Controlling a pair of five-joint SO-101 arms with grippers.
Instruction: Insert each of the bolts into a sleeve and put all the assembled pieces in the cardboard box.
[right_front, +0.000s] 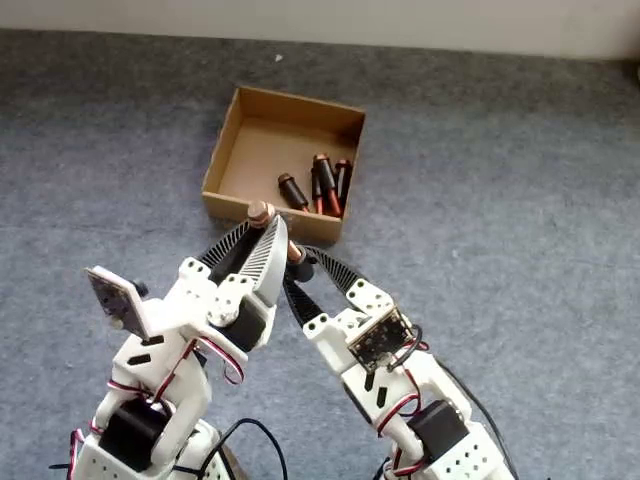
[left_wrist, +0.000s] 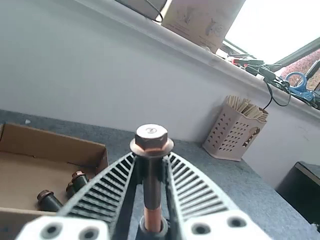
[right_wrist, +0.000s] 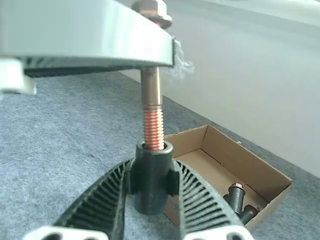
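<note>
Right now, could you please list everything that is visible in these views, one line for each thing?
bolt: one, copper, upright in the left gripper, threaded tip in the mouth of the sleeve
sleeve: one, black, in the right gripper, under the bolt
assembled pieces: four as far as I can tell, black and copper, lying in the cardboard box
cardboard box: one, brown, open, on the table
stick holder: one, beige, by the wall
table: one, grey
left gripper: one, black and white, shut on the bolt
right gripper: one, black, shut on the sleeve

Workshop or lab — cables (left_wrist: 270, 85) along windowsill (left_wrist: 210, 54).
</note>
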